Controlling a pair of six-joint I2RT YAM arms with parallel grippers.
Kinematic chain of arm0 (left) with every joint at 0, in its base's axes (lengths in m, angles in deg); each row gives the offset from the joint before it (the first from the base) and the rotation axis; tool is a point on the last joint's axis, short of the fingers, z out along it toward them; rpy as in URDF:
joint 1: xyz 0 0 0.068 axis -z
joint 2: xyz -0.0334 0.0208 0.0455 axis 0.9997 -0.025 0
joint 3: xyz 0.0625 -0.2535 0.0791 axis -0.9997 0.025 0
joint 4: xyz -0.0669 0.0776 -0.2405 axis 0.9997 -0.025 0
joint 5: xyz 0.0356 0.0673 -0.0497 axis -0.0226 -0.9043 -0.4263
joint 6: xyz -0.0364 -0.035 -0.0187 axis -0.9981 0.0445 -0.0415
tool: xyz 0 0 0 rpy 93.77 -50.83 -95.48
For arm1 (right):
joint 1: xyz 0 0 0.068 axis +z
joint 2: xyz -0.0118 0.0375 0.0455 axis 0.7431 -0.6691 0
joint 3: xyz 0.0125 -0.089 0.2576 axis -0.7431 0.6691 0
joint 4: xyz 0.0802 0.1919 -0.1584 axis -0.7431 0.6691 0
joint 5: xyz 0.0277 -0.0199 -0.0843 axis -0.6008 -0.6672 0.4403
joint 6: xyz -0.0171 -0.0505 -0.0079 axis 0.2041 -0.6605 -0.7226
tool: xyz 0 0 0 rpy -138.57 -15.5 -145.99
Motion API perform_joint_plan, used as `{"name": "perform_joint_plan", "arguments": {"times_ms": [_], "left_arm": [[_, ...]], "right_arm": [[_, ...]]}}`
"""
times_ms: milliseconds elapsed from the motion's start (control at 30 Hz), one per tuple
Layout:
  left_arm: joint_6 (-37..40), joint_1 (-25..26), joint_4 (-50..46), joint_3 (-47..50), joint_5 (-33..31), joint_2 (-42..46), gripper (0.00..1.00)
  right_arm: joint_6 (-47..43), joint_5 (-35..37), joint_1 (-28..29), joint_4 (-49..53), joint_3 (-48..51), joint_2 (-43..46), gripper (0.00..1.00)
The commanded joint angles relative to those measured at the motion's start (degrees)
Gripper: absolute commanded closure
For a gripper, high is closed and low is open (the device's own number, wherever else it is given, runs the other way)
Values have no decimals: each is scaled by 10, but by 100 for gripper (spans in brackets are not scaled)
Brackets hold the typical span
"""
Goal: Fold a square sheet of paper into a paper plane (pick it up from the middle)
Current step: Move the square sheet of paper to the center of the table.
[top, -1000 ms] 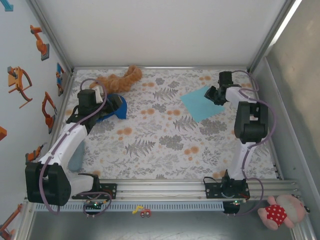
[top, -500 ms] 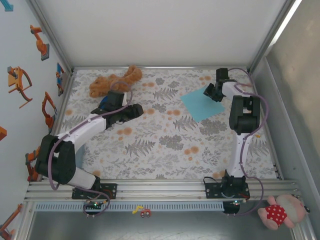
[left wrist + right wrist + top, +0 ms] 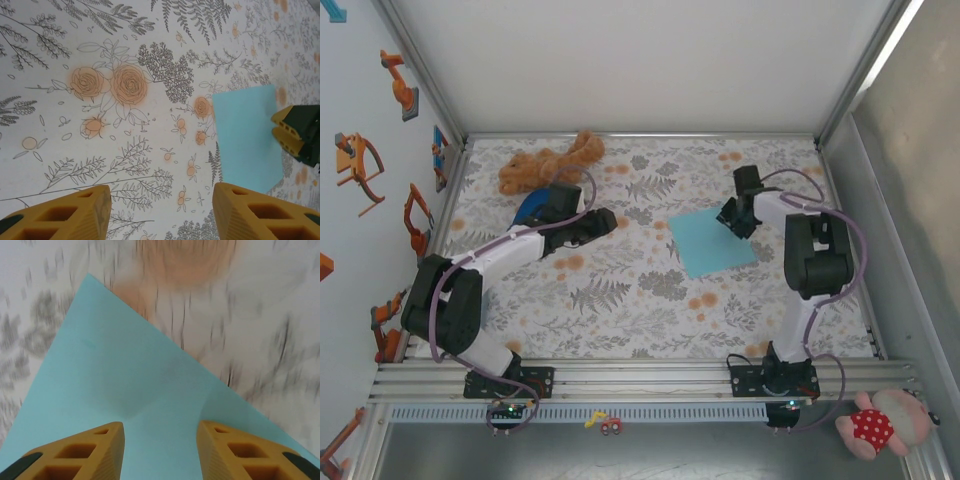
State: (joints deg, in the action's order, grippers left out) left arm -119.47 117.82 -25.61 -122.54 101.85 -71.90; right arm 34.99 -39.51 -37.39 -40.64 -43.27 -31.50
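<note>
- The square sheet of paper (image 3: 712,243) lies flat on the flowered bench (image 3: 620,310), right of the middle.
- My right end effector (image 3: 732,217) sits at the sheet's far corner. Its fingers are spread, tips down on the paper, which dimples slightly between them.
- My left end effector (image 3: 607,222) hangs over the bench left of the sheet, near it but apart, spread with only the flowered cloth between its fingers.

Walled booth, brightly lit
A floral cloth (image 3: 620,320) is covering the desk (image 3: 640,368); orange stickers (image 3: 358,163) are dotting the left wall (image 3: 350,230).
</note>
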Motion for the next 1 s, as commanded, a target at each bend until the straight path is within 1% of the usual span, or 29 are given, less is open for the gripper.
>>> {"name": "perform_joint_plan", "arguments": {"times_ms": [0, 133, 167, 233, 333, 400, 467, 500, 567, 633, 767, 833, 967], "left_arm": [[-30, 10, 23, 20, 23, -8, 46], [-43, 24, 23, 36, 24, -6, 48], [-48, 28, 23, 41, 23, -4, 50], [-56, 39, 28, 48, 25, -5, 52], [-66, 58, 31, 49, 31, -13, 55], [-71, 71, 35, 42, 38, -25, 59], [-74, 83, 35, 31, 45, -42, 62], [-76, 88, 33, 26, 48, -51, 63], [-77, 98, 31, 8, 57, -76, 68], [-77, 103, 21, -10, 62, -98, 70], [-77, 105, -8, -41, 54, -131, 71], [-77, 105, -16, -53, 56, -144, 71], [-77, 105, -33, -75, 53, -169, 72]], "right_arm": [[145, 37, 69, -2, 80, 25, 57], [251, 64, 151, -29, 130, 53, 57], [265, 70, 169, -32, 132, 58, 58], [261, 75, 192, -38, 125, 72, 58], [182, 56, 193, -44, 91, 93, 61], [82, 27, 186, -73, 75, 113, 61], [8, -15, 170, -93, 67, 122, 61], [-13, -38, 160, -90, 60, 118, 61], [-49, -98, 139, -84, 47, 99, 62], [-75, -125, 130, -67, 34, 81, 63], [-122, -105, 129, -16, 2, 47, 66], [-136, -91, 128, 3, -8, 33, 66], [-147, -90, 124, 21, -14, 8, 66]]}}
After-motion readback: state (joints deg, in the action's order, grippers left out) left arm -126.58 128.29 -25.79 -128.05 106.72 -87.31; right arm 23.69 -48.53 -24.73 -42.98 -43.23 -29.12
